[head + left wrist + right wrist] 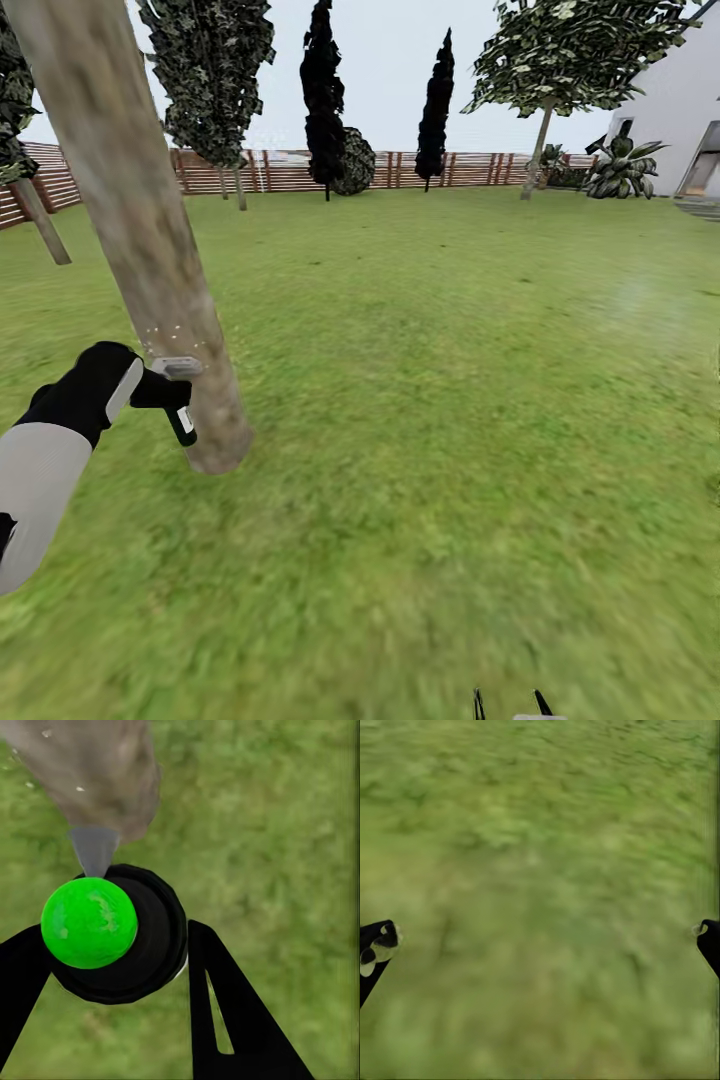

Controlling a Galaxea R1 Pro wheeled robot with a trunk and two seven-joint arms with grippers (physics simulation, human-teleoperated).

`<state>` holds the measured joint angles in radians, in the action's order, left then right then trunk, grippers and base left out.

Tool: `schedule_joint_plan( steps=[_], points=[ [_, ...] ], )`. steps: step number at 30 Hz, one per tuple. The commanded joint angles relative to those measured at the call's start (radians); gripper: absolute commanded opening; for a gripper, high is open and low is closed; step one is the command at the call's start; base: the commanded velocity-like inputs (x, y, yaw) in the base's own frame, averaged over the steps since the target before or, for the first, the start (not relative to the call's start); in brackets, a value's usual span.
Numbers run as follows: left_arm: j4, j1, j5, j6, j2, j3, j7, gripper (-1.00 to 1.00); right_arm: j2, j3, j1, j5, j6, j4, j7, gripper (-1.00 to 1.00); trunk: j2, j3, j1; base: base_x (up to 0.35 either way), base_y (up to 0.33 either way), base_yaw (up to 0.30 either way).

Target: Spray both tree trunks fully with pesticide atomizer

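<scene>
A thick pale grey-brown tree trunk [150, 250] leans across the left of the head view and meets the lawn close in front of me. My left gripper [172, 393] is shut on the pesticide atomizer [182, 420], a dark bottle whose grey spray head [178, 367] sits right against the trunk. A few whitish pesticide specks [165, 335] dot the bark just above it. In the left wrist view the atomizer [124, 937] is held in the left gripper [120, 936], its grey nozzle [95, 847] aimed at the trunk [97, 772]. My right gripper [542, 943] is open over grass, its tips [510, 705] at the bottom edge.
Green lawn [450, 400] spreads wide to the right. Another pale leaning trunk [538, 150] stands far back right, and one [42, 225] at the left edge. Dark thin-stemmed trees [322, 90], a brown slat fence [400, 170], a palm [620, 170] and the white house [680, 110] line the back.
</scene>
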<state>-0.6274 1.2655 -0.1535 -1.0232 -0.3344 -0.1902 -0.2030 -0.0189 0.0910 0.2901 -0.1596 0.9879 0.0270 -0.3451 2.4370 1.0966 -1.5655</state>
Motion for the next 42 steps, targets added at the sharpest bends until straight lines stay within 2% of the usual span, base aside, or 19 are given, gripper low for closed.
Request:
schedule_joint_plan(
  steps=[1,16,24,25,28,29,30,31,35,37,40,42],
  points=[
    [0.0,0.0,0.0,0.0,0.0,0.0,0.0,-1.0,0.0,0.0,0.0,0.0,0.0,0.0,0.0,1.0,0.0,0.0,0.0,0.092,-0.275,0.044],
    [0.001,0.0,0.0,0.0,0.0,0.0,0.0,-1.0,-0.001,0.001,0.0,0.0,0.0,-0.001,0.0,1.0,0.0,0.0,0.0,0.043,-0.275,0.258],
    [0.011,-0.002,0.0,0.001,-0.002,0.0,0.001,-1.0,-0.001,0.001,0.0,0.0,0.0,-0.001,0.0,1.0,0.0,0.0,0.0,0.002,-0.275,0.062],
    [0.013,-0.017,0.0,0.004,-0.003,0.0,0.001,-1.0,-0.001,0.001,0.0,0.0,0.0,-0.001,0.0,1.0,0.0,0.0,0.0,0.049,-0.275,0.226],
    [0.006,-0.139,0.0,0.018,-0.002,0.005,0.003,-1.0,-0.001,0.001,0.0,0.0,0.0,-0.001,0.0,1.0,0.0,0.0,0.0,0.089,-0.273,0.222],
    [0.005,-0.182,0.0,0.033,-0.002,0.009,0.003,-1.0,-0.001,0.001,0.0,0.0,0.0,-0.001,0.0,1.0,0.0,0.0,0.0,0.164,-0.243,0.065],
    [0.006,-0.2,0.0,0.046,-0.001,0.01,0.003,-1.0,-0.001,0.001,0.0,0.0,0.0,-0.001,0.0,1.0,0.0,0.0,0.0,0.189,-0.224,0.041],
    [0.011,-0.234,-0.004,0.088,0.001,0.012,0.003,-1.0,-0.001,0.001,0.0,-0.001,0.0,-0.001,0.0,1.0,0.0,0.0,0.0,0.216,-0.178,0.014],
    [0.01,-0.286,-0.012,0.117,0.007,0.012,0.003,-1.0,0.0,0.0,0.0,-0.001,0.0,-0.001,0.0,1.0,0.0,0.0,0.0,0.064,-0.048,0.003],
    [0.013,-0.352,-0.014,0.133,0.008,0.014,0.002,-1.0,0.0,0.0,0.0,-0.002,0.0,-0.001,0.0,1.0,0.0,0.0,0.0,0.004,-0.003,0.0],
    [0.018,-0.409,-0.014,0.229,0.008,0.014,-0.001,-1.0,0.0,0.0,0.0,-0.002,0.0,-0.001,0.0,1.0,0.0,0.0,0.0,0.067,0.0,0.0],
    [0.027,-0.428,-0.024,0.244,0.009,0.014,-0.006,-1.0,0.0,0.0,0.0,-0.002,0.0,-0.001,0.0,1.0,0.0,0.0,0.0,0.271,0.0,0.0]
  ],
)
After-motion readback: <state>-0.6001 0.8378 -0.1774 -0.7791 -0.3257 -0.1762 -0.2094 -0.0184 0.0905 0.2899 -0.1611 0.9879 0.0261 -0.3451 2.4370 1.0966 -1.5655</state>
